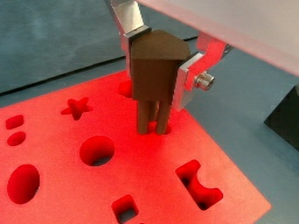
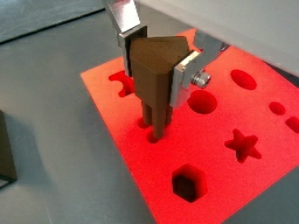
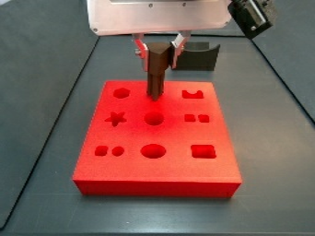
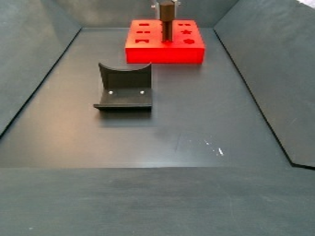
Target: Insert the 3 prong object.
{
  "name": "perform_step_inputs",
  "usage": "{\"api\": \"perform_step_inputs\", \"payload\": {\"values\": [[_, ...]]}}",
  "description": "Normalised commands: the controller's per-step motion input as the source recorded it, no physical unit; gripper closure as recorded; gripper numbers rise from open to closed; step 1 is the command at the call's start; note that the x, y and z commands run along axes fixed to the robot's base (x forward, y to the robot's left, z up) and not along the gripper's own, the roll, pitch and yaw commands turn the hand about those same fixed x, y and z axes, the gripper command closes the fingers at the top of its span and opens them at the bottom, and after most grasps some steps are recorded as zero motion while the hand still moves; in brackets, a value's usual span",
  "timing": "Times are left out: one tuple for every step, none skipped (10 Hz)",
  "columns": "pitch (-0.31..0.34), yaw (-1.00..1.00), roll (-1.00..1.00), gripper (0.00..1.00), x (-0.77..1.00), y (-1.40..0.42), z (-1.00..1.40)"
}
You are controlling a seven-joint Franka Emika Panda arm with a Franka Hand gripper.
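Note:
My gripper [image 1: 160, 57] is shut on the 3 prong object [image 1: 152, 83], a dark brown peg held upright, prongs down. It also shows in a wrist view [image 2: 152, 74]. The prong tips touch or enter a hole in the red block [image 1: 70, 188] near its far edge; I cannot tell how deep they sit. In a side view the peg [image 3: 157, 76] stands over the back middle of the red block [image 3: 157, 171], with the gripper [image 3: 159, 48] above it. In a side view the peg [image 4: 165, 11] stands at the red block's [image 4: 167, 53] far part.
The red block has several shaped cut-outs: a star [image 1: 77, 108], an oval [image 1: 24, 183], a round hole [image 1: 98, 150]. The dark grey curved holder block [image 4: 124, 88] stands on the grey floor away from the red block, also in a side view [image 3: 200, 55].

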Motion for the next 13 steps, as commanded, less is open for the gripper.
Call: {"api": "perform_step_inputs", "payload": {"values": [[0.014, -0.23, 0.19, 1.00, 0.00, 0.00, -0.14], [0.013, -0.26, 0.19, 1.00, 0.05, 0.06, -0.17], [0.020, -0.25, 0.16, 1.00, 0.07, 0.03, -0.13], [0.020, -0.16, 0.05, 1.00, 0.03, 0.02, -0.12], [0.000, -0.09, 0.00, 1.00, 0.00, 0.01, -0.17], [0.000, -0.03, -0.06, 1.00, 0.00, 0.00, -0.24], [0.000, 0.00, -0.12, 1.00, 0.02, -0.05, -0.31], [-0.063, 0.00, -0.17, 1.00, 0.00, 0.00, -0.72], [-0.051, -0.01, -0.10, 1.00, 0.00, 0.08, -0.96], [-0.020, -0.03, -0.05, 1.00, 0.00, 0.10, -1.00], [-0.004, -0.03, -0.01, 1.00, 0.00, 0.04, -1.00], [0.000, -0.06, 0.00, 1.00, 0.00, 0.00, -1.00], [0.173, -0.09, 0.00, 1.00, 0.13, -0.01, -0.50]]}}
